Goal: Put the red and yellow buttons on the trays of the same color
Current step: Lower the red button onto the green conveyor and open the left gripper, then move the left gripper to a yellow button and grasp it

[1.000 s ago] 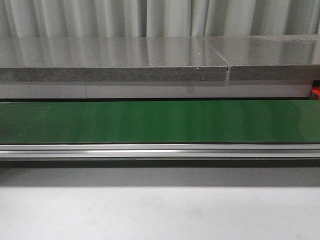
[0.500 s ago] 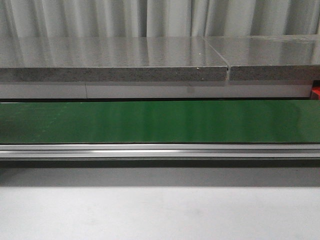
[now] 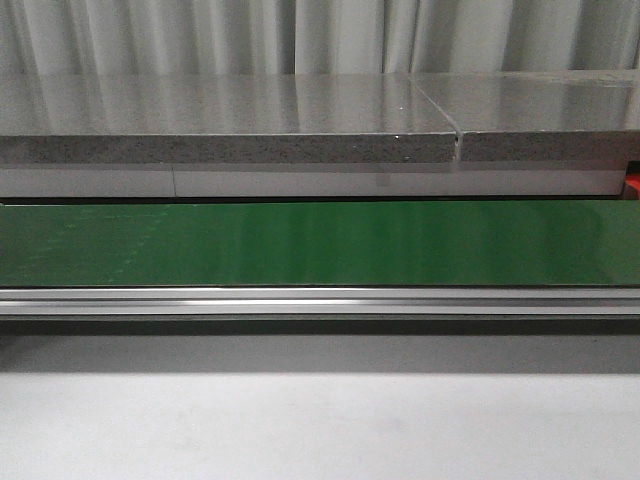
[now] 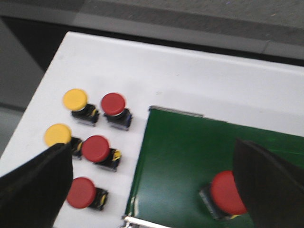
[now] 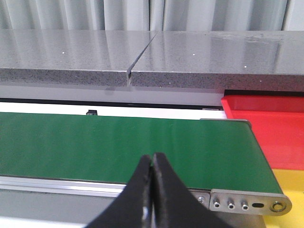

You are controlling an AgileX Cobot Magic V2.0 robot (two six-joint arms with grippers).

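Under my left wrist the green conveyor belt starts beside a white table, and one red button sits on the belt, right next to my far finger. My left gripper is spread wide and holds nothing; both black fingers frame the view with empty air between them.

On the table beside the belt wait five more buttons: three red ones, the nearest red, a middle red and a far red, plus two yellow, one beyond the other.

My guess is that I am feeding buttons onto the belt, so the step is another pick from that cluster. They stand close together, some nearly touching, so I should come down straight over one cap and close on its body, not its rim, or I will nudge a neighbour.

At the other end of the belt, my right gripper hangs low before the belt's near edge, pressed fully together and empty. Past the belt's end sit the red tray and the yellow tray, neither showing a button yet. That arm must part its fingers before anything arrives. Nothing shows on the belt from the front.
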